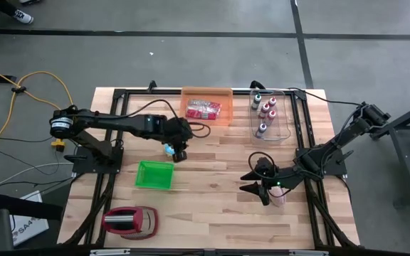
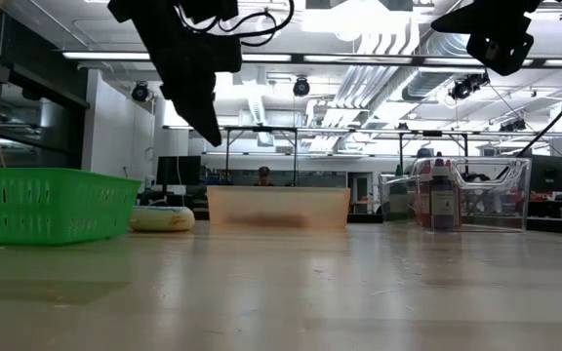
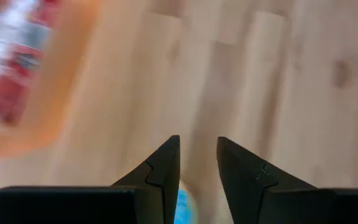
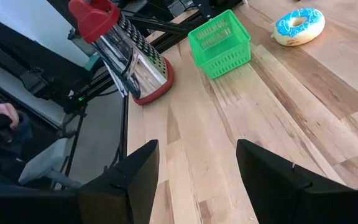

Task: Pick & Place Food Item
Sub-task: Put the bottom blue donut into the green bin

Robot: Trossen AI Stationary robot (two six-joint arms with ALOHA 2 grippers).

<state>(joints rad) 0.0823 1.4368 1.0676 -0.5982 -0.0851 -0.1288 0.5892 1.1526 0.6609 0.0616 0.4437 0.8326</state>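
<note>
Donut (image 4: 299,26) lies on worktop (image 1: 212,156), just beside green basket (image 1: 154,175): likely drop spot. Left gripper (image 3: 197,168) hangs above donut, jaws slightly spread, empty, not lined up to descend. Right gripper (image 4: 197,168) waits well apart, jaws spread, holding nothing.

I'm working in a big open lab hall: exposed ceiling ducts (image 2: 398,58), strip lights (image 2: 359,66), grey concrete floor (image 1: 191,43), black-framed wooden table (image 1: 219,178).
</note>
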